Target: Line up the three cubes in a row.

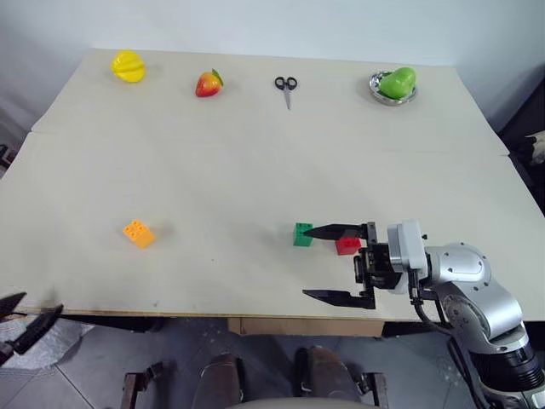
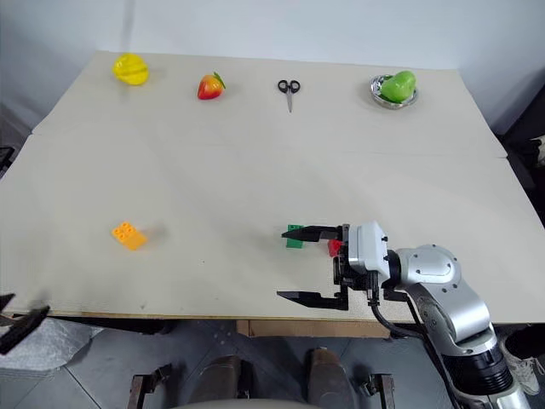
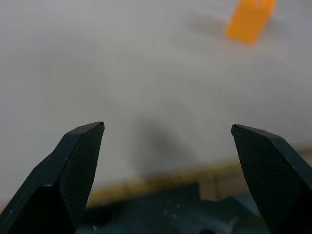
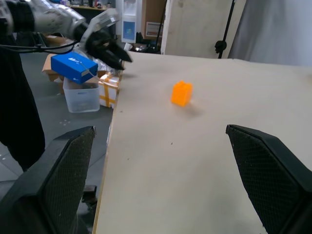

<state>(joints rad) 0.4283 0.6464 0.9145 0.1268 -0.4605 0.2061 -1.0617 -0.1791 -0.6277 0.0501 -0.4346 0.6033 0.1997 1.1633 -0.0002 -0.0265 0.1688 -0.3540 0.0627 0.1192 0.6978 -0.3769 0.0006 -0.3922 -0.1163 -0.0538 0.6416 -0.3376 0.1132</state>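
Broadly spread across both head views, wide pale beige wooden desk (image 1: 255, 162). Near its front right edge, silver right gripper (image 1: 322, 263), jaws wide apart and holding nothing. At the front left corner, black left gripper (image 1: 25, 317), jaws likewise spread and empty. Just beside the right gripper's upper finger, small green studded plastic block (image 1: 302, 235) and red studded plastic block (image 1: 347, 245). Well apart to the left, orange-yellow studded plastic block (image 1: 138, 233).
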